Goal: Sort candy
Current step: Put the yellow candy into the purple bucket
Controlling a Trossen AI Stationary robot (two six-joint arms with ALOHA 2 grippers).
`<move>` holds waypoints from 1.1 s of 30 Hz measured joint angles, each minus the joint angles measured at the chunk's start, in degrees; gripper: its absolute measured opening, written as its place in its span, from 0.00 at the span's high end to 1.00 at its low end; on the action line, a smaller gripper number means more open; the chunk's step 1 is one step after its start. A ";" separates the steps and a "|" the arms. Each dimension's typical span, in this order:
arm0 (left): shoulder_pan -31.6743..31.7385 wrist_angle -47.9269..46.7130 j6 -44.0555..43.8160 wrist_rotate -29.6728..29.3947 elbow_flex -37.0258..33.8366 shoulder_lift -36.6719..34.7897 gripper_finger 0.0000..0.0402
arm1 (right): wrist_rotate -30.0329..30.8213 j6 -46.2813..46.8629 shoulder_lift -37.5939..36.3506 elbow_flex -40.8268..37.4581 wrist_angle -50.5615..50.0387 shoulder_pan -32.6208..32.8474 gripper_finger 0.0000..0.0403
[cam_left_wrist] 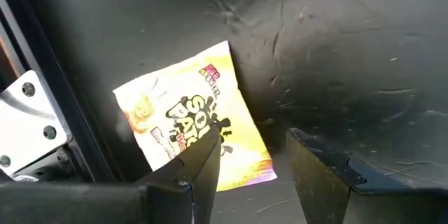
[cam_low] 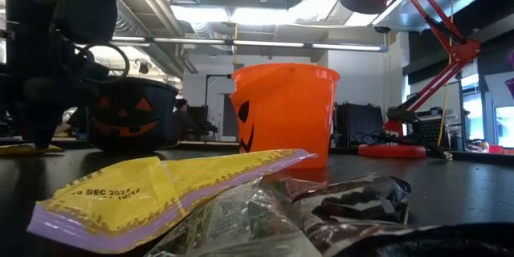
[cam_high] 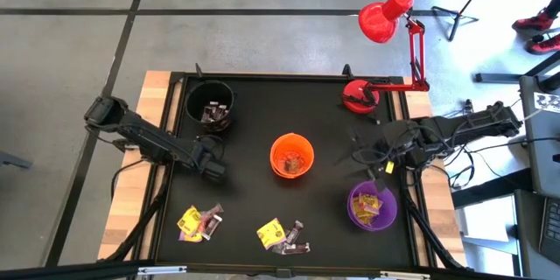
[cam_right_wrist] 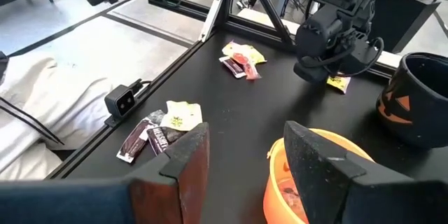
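Note:
My left gripper (cam_left_wrist: 255, 136) stands open, pointing down low over a yellow candy packet (cam_left_wrist: 192, 122) that lies flat on the black table near its left edge. One finger stands over the packet, the other beside it. In the high view the gripper (cam_high: 213, 168) hides this packet. Two more heaps of candy (cam_high: 199, 221) (cam_high: 282, 236) lie near the front edge. My right gripper (cam_right_wrist: 245, 157) is open and holds nothing, raised above the table just right of the orange cup (cam_high: 291, 156). The black cup (cam_high: 210, 105) and the purple cup (cam_high: 372, 206) each hold some candy. My left gripper has one fingertip (cam_left_wrist: 210, 147) over the yellow packet's middle, coming from above. I cannot tell whether it touches the packet. The packet lies flat on the table.
A red desk lamp (cam_high: 385, 17) stands on its base (cam_high: 359, 96) at the back right. A raised black frame (cam_high: 166, 184) rims the table. A small camera (cam_right_wrist: 120, 101) sits at the front edge. Bare tabletop lies between the cups.

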 joint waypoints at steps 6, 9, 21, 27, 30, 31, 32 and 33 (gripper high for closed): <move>0.50 0.00 0.02 1.82 -0.03 3.70 0.61 | -0.04 -0.01 0.28 0.00 -0.64 0.02 0.55; 1.15 0.27 0.05 2.04 -0.17 4.94 0.61 | -0.04 -0.02 0.26 0.00 -0.83 0.02 0.55; 0.68 1.49 0.67 1.76 -0.05 5.18 0.97 | -0.04 -0.02 0.62 0.00 -1.20 0.04 0.55; -2.32 2.34 1.79 -2.39 7.28 3.66 1.00 | 0.12 -0.02 1.17 0.04 -1.45 0.04 0.55; -4.85 2.17 3.29 -8.68 13.58 2.67 1.00 | 0.61 -0.13 1.75 0.04 -1.49 0.04 0.55; -5.80 2.32 4.28 -10.97 15.90 2.55 1.00 | 0.63 -0.15 1.83 0.04 -1.63 0.04 0.55; -6.72 2.34 5.55 -13.11 18.21 2.52 1.00 | 0.63 -0.15 1.96 0.04 -1.82 0.04 0.55; -7.60 2.31 7.01 -15.24 20.52 2.52 1.00 | 0.65 -0.15 2.45 0.04 -1.59 0.04 0.55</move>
